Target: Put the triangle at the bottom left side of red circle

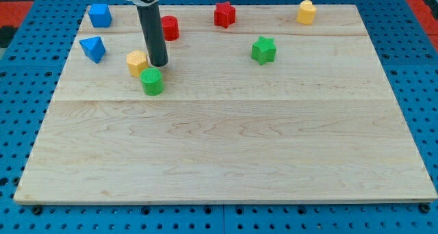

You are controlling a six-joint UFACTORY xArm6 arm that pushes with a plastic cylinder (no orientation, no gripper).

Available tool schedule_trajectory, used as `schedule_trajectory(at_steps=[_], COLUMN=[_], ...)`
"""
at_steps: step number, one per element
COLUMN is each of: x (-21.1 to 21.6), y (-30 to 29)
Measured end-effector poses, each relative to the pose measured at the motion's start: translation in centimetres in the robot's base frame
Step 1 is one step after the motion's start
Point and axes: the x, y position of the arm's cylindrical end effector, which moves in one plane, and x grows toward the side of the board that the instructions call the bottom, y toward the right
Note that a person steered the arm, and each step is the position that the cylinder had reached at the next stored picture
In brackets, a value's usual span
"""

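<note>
A blue triangle block point(92, 48) lies near the board's left edge, toward the view's top. A red round block point(170, 28) stands to its upper right, partly behind the rod. My tip point(159, 64) rests on the board just below the red round block, right of the blue triangle. An orange six-sided block point(137, 61) sits right beside my tip on its left. A green round block point(152, 81) sits just below my tip. I cannot tell whether my tip touches either one.
A blue cube-like block point(100, 15) sits at the top left corner. A red star block point(224, 14) is at the top middle, a green star block point(263, 50) right of centre, a yellow block point(306, 11) at the top right. The wooden board point(226, 152) lies on blue pegboard.
</note>
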Motion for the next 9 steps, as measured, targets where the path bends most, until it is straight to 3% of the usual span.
schedule_trajectory(at_steps=[1, 2, 3, 4, 5, 7, 8, 9], x=[-1.0, 1.3, 4.4, 4.7, 4.7, 2.2, 2.0, 0.6], y=[-3.5, -7.0, -7.8, -7.8, -7.6, 2.5, 4.5, 1.9])
